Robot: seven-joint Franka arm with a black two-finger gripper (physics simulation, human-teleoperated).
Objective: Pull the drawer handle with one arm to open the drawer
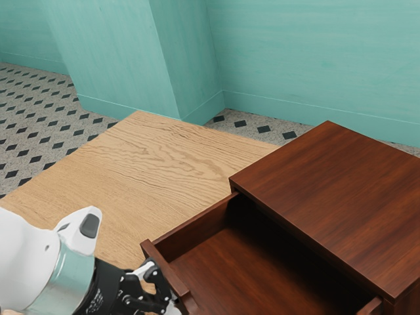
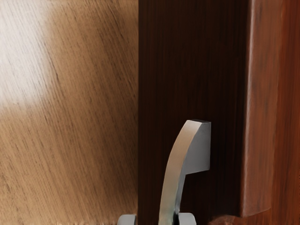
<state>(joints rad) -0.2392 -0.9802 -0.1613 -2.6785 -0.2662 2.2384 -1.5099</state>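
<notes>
The dark wooden cabinet (image 1: 341, 190) stands on the table at the exterior view's right, and its drawer (image 1: 262, 269) is pulled far out toward the arm, showing a bare inside. My gripper (image 1: 156, 289) is at the outer face of the drawer front (image 1: 164, 266), low at the exterior view's left. In the wrist view the curved grey metal handle (image 2: 187, 154) runs down the drawer front (image 2: 187, 70) and passes between my two fingertips (image 2: 186, 218). My gripper (image 2: 157, 219) is open around the handle.
The light wooden table (image 1: 131, 170) stretches out behind and beside the arm. Teal walls (image 1: 295, 52) and a checkered floor (image 1: 33, 118) surround it. The cabinet top is flat and bare.
</notes>
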